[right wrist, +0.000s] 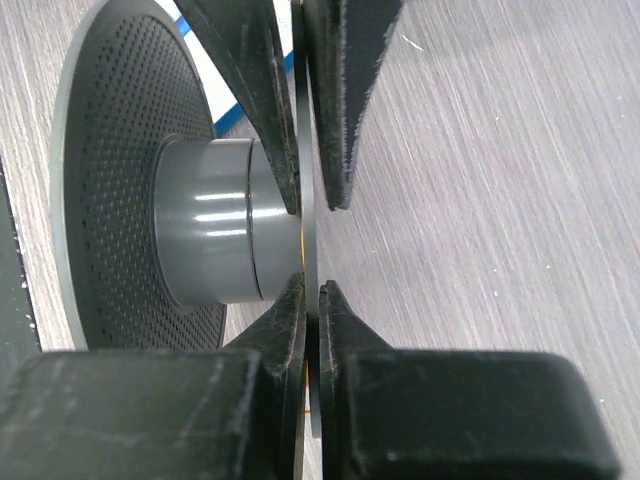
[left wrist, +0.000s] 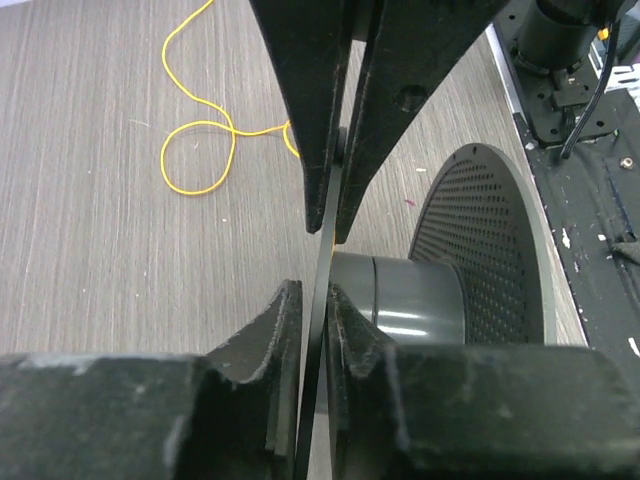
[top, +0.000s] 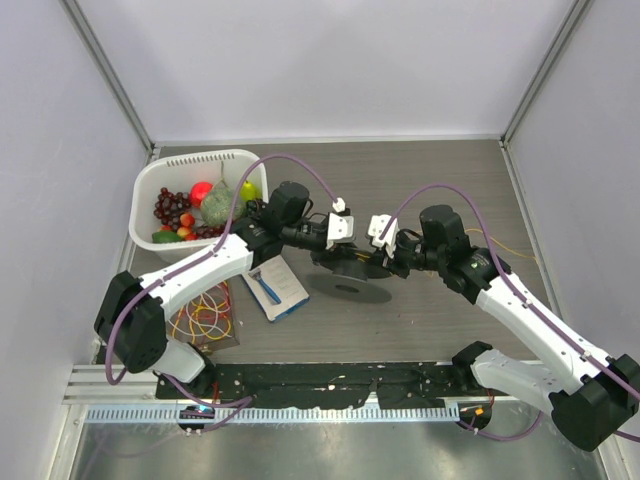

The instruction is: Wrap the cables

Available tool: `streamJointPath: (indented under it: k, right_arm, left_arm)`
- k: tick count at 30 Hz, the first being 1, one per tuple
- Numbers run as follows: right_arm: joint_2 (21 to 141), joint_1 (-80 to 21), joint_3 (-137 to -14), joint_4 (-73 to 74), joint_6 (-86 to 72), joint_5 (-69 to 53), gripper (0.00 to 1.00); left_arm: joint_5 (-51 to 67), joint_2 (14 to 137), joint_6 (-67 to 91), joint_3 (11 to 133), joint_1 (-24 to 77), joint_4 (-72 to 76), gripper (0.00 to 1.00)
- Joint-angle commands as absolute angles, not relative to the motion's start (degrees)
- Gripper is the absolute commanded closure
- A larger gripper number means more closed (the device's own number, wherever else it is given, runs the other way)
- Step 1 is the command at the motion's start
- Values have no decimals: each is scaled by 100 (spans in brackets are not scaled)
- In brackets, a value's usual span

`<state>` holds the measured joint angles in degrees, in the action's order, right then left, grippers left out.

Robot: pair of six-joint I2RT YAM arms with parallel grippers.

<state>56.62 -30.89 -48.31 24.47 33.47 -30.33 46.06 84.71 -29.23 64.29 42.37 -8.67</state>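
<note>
The dark grey spool (top: 350,285) is held above mid-table with its perforated flange (left wrist: 480,250) to the front and its hub (left wrist: 400,300) roughly level. My left gripper (left wrist: 315,290) is shut on the thin edge of the spool's other flange from the left. My right gripper (right wrist: 311,290) is shut on the same flange from the opposite side. In the top view the left gripper (top: 335,260) and the right gripper (top: 378,265) meet over the spool. The thin yellow-orange wire (left wrist: 195,150) lies in loose loops on the table beyond the spool. A sliver of the wire (right wrist: 303,232) shows at the hub.
A white basket (top: 150,190) of fruit stands at the back left. A blue-and-white box (top: 277,288) lies left of the spool. A bundle of coloured cables lies near the left arm's base. A black mat (top: 330,385) runs along the front edge.
</note>
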Motion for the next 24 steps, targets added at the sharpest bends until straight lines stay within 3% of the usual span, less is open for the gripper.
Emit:
streamJointPath:
  k: [1, 5, 9, 10, 11, 12, 13, 17, 24]
  right_arm:
    - [5537, -3085, -5080, 1951, 3340, -3111, 99]
    - [5537, -3085, -5080, 1864, 3261, -3111, 99]
    - [5563, -3085, -5106, 1802, 3121, -3033, 99]
    - [5581, -3085, -5141, 1810, 3103, -3015, 96]
    - [5581, -3076, -5150, 1837, 3050, -2945, 79]
    - [5555, -3085, -5150, 1837, 3006, -2892, 70]
    - [5546, -3085, -5150, 1837, 2945, -2787, 55]
    - [5301, -3067, -5045, 1881, 2830, -2506, 28]
    - [4975, -2822, -4904, 2469, 3014, -2321, 22]
  left_arm:
    - [4544, 8499, -2936, 6513, 4280, -615, 88]
    - [4483, 8499, -2883, 6539, 4307, -615, 99]
    - [4360, 8455, -2647, 6513, 4315, -563, 100]
    - [4264, 8429, -2471, 6495, 4307, -493, 100]
    - [4271, 8394, -2322, 6460, 4254, -379, 100]
    - [4411, 8350, -2216, 6416, 4167, -291, 100]
    - [4534, 8306, -2180, 6390, 4105, -247, 100]
    - [4789, 8051, -2206, 6214, 3973, -35, 100]
    - [5150, 7875, -2014, 6433, 3701, -35, 100]
